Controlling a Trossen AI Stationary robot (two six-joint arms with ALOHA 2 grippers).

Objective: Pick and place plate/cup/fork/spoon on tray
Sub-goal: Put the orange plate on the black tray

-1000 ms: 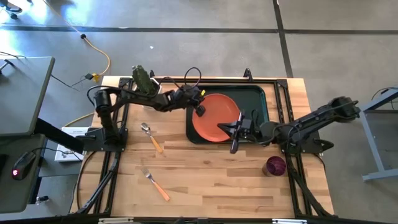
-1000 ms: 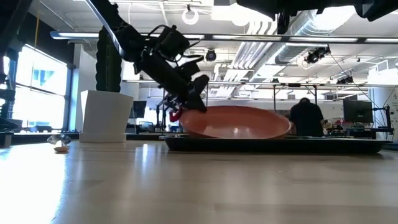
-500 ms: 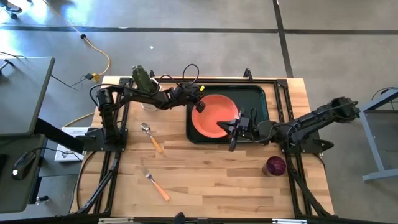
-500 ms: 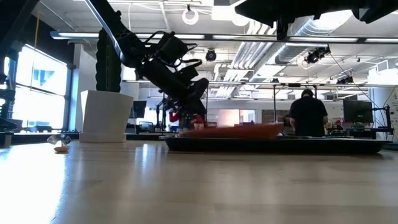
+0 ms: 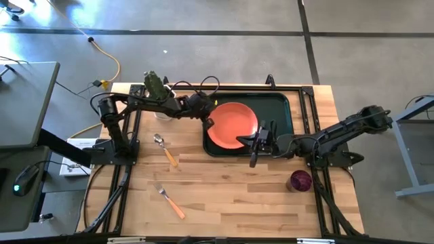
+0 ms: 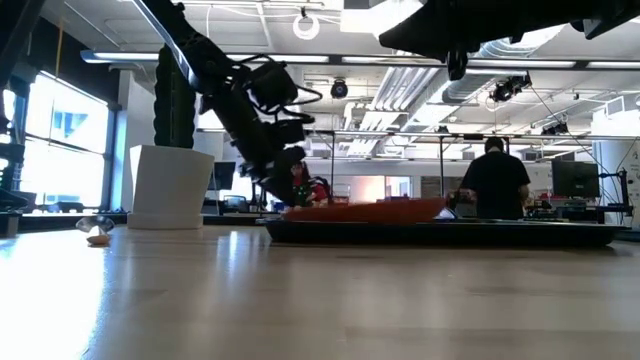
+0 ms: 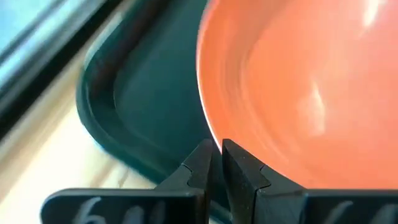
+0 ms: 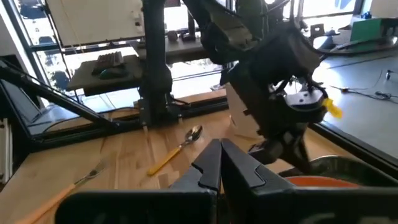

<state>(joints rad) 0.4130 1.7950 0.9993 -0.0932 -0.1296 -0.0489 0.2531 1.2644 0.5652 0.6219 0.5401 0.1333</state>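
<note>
Wooden table (image 5: 230, 190), tray (image 5: 283, 108) holding plate (image 5: 234, 123): rigid, slick, probably light, best pinched at rim; left gripper (image 7: 216, 163) fingers barely parted, pinching the plate's rim; right gripper (image 5: 256, 139) pressed together.

We see a light wooden table (image 5: 230, 196) carrying the dark green tray (image 5: 285, 108) near its far edge, a white cactus pot (image 5: 157, 90) at the far left corner, the spoon (image 5: 165, 150) and fork (image 5: 170, 200) on its left half, and the purple cup (image 5: 300, 180) by the right edge.

Two dark jointed arms, black cables, dark two-finger end effectors.
</note>
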